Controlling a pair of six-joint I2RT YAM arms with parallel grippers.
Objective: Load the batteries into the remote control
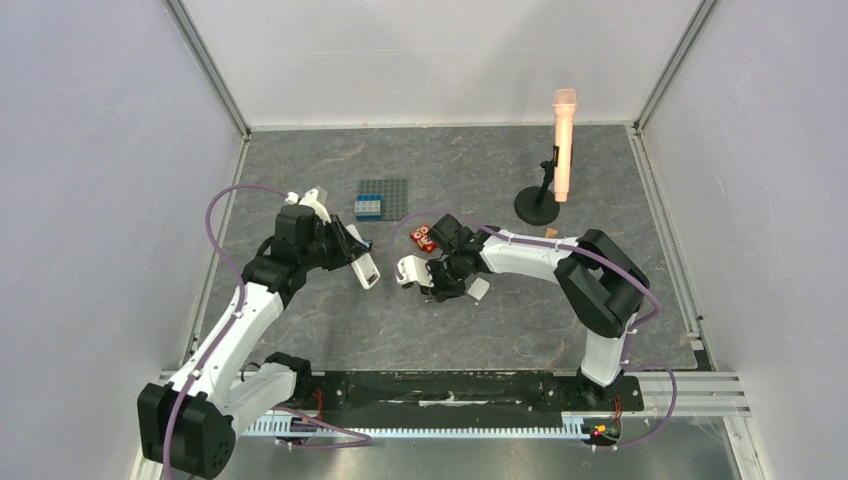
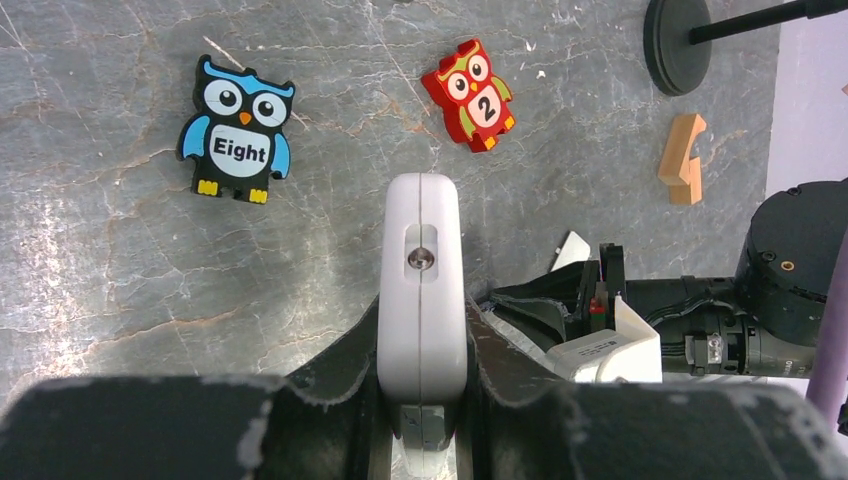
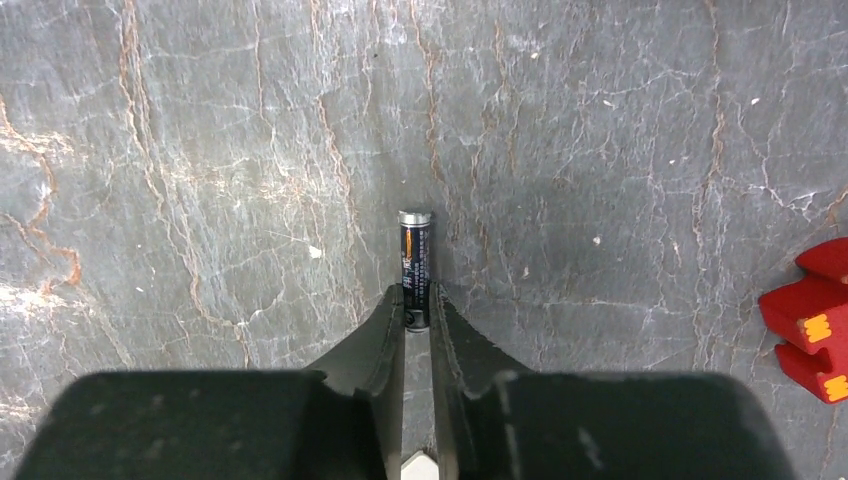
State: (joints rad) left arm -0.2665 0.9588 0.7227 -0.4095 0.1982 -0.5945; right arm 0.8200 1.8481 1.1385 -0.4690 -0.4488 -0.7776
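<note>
The remote control (image 2: pixel 421 290) is being held edge-on, clamped between the left fingers (image 2: pixel 345 355). A battery (image 3: pixel 416 262) is being pinched at one end by the narrowed right fingers (image 3: pixel 378 335), over the grey counter (image 3: pixel 200 150).

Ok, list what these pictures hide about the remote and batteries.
Left wrist view: the remote control shows only its narrow edge; faces unseen, lower end inside the left tool.
Right wrist view: the battery, lower end pinched inside the right tool.
No view: the second battery.
</note>
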